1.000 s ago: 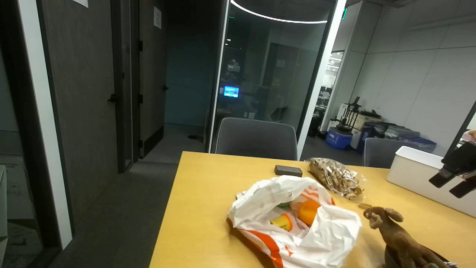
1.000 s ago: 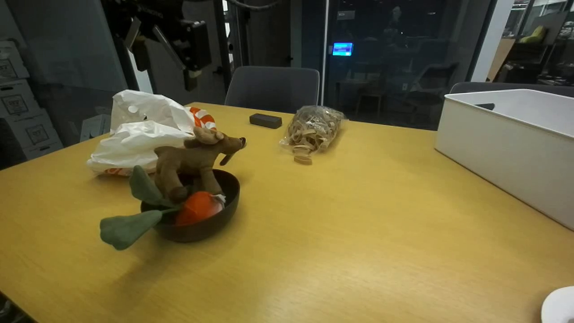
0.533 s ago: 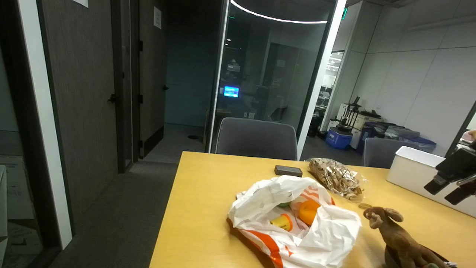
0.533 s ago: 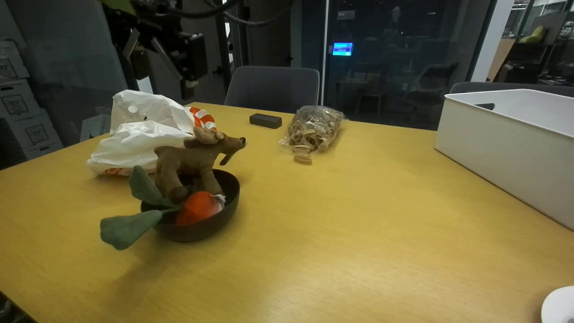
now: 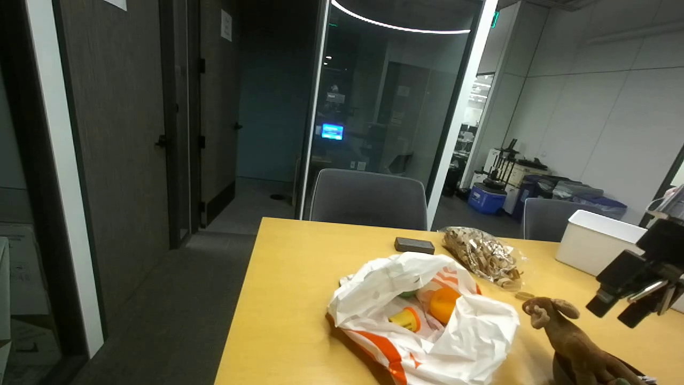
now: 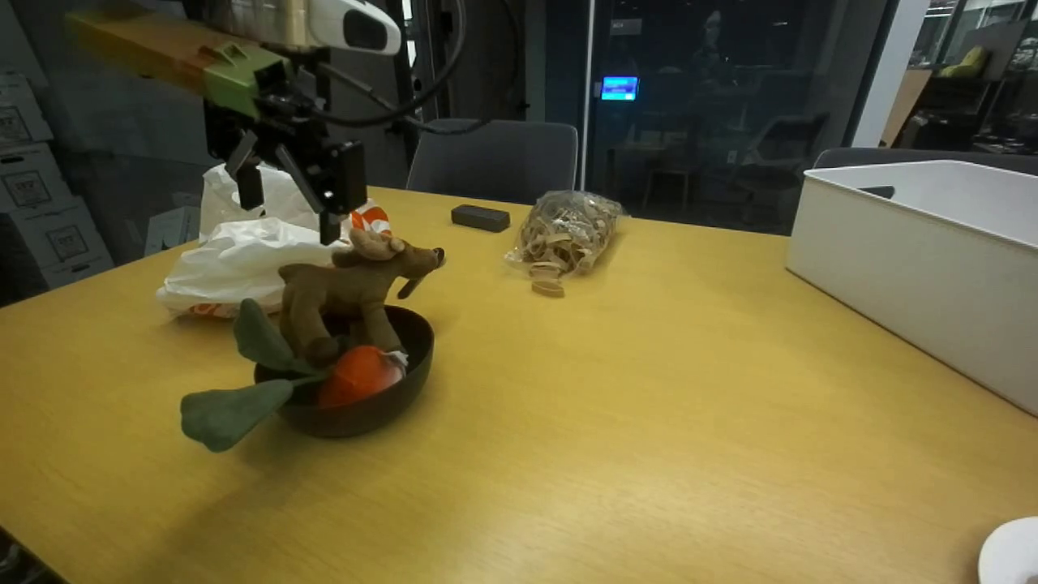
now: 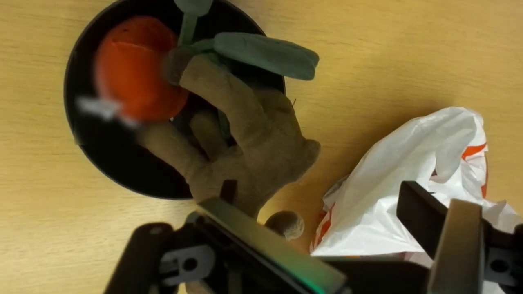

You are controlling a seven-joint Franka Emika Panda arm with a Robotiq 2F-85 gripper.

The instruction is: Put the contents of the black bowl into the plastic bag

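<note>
While bowl (image 6: 357, 422) holds plush deer (image 6: 336, 290), head end (image 6: 411, 261) faces rubber bands (image 6: 561, 242).

Plush toy (image 6: 340, 292) in bowl (image 6: 357, 422), plastic bag (image 6: 243, 259) nearby.

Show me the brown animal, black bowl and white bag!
Brown animal (image 6: 334, 288), in an exterior view: its body
Black bowl (image 7: 127, 162), in the wrist view: dark inside
White bag (image 5: 475, 337), in an exterior view: crinkled side

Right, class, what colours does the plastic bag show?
The plastic bag is white with orange-red print, seen best in an exterior view.
</note>
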